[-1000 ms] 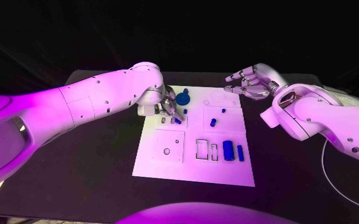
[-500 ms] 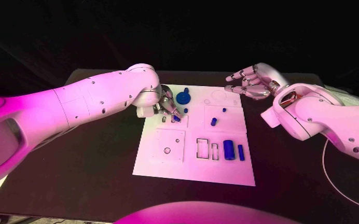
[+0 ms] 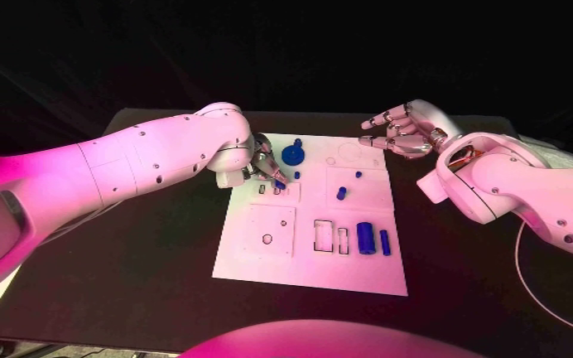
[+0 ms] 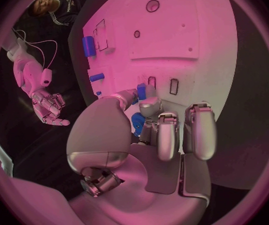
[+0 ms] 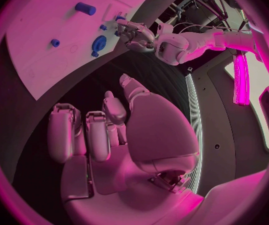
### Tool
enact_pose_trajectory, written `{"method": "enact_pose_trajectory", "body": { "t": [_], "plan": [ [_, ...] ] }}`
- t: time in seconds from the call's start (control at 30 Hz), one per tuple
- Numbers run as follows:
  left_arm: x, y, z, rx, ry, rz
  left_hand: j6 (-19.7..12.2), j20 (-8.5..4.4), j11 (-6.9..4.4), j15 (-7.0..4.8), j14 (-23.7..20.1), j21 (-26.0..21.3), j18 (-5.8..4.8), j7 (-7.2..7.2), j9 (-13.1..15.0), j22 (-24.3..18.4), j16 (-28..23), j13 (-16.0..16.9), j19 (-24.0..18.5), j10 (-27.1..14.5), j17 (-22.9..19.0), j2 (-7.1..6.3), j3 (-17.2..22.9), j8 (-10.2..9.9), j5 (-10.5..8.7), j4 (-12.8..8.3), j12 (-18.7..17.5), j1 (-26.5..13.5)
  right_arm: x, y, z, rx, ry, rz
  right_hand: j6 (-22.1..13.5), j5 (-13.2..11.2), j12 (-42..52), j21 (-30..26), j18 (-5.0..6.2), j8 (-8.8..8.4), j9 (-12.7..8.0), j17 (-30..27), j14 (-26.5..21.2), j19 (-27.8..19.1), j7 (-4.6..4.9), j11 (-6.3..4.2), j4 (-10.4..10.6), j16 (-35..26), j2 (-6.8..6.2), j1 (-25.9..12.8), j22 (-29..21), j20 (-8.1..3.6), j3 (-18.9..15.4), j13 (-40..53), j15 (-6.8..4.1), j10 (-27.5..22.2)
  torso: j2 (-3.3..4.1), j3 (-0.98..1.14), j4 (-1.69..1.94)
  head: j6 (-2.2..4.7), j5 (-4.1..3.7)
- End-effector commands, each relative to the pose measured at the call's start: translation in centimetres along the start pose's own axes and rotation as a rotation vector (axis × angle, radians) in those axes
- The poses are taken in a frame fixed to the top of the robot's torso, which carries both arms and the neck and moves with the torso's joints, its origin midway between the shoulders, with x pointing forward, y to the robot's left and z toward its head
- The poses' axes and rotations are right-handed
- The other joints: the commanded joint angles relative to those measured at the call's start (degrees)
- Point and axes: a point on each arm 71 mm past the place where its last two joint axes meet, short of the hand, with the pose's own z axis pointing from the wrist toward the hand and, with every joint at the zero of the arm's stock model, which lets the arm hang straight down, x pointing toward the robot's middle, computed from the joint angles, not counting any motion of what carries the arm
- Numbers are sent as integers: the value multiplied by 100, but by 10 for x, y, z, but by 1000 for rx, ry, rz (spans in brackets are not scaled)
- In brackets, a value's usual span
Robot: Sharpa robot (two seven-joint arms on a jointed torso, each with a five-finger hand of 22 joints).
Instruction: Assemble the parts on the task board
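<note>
Now: left hand pinches a small blue part over the board's far-left slots | right hand idle, half curled, holding nothing, off the board's far-right corner | next: likely seat part squarely in slot.

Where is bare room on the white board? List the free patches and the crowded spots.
Free: the white task board near strip, below the rectangular slots and two blue blocks lying flat. Crowded: the far left corner, where the left robot hand pinches a small blue piece beside the round blue knob.
</note>
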Motion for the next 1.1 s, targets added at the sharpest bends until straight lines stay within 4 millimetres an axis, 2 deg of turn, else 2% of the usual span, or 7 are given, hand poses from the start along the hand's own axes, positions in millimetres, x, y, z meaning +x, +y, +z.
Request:
{"method": "enact_pose_trajectory", "body": {
  "t": [0.03,0.37,0.73,1.1],
  "plan": [
    [0,1,-1,-30,-26,74,13,-9,0,-16,593,30,-99,-32,8,737,17,7,222,47,1507,-27,1089,29,31,-1079,23,-39,1,0,0,-8,12,-9,27,36,27,19,-14,33,7,773,446,42,3,-6,27,-35,46,-18,10,-16,-1,0,4,40,-3,-4,2,-14,2],
    [6,3,-1,-59,-4,166,32,-11,-4,-17,593,30,-99,-36,10,740,17,17,223,65,1507,-64,1112,21,41,-1126,29,-42,2,0,0,-8,14,-8,27,36,27,19,-14,33,7,773,446,42,3,-6,27,-35,46,-18,10,-16,-1,0,4,40,-2,-8,-4,-20,36],
    [7,7,-2,-71,11,188,52,-12,-6,-17,593,35,-101,-38,8,748,17,16,226,75,1507,-83,1127,15,47,-1152,26,-46,2,0,0,-6,17,-4,28,41,25,18,-14,33,7,773,446,42,3,-6,30,-35,45,-21,8,-16,-3,-1,4,40,3,-4,-9,-50,52],
    [9,6,-1,-70,18,195,56,-12,-6,-17,593,21,-97,-39,8,733,17,4,218,72,1507,-86,1130,14,49,-1156,17,-46,3,0,0,-8,20,-2,29,51,23,17,-13,33,6,774,446,40,3,-6,36,-35,44,-27,5,-16,-8,-4,4,38,-2,-1,-7,-49,67]
  ]
}}
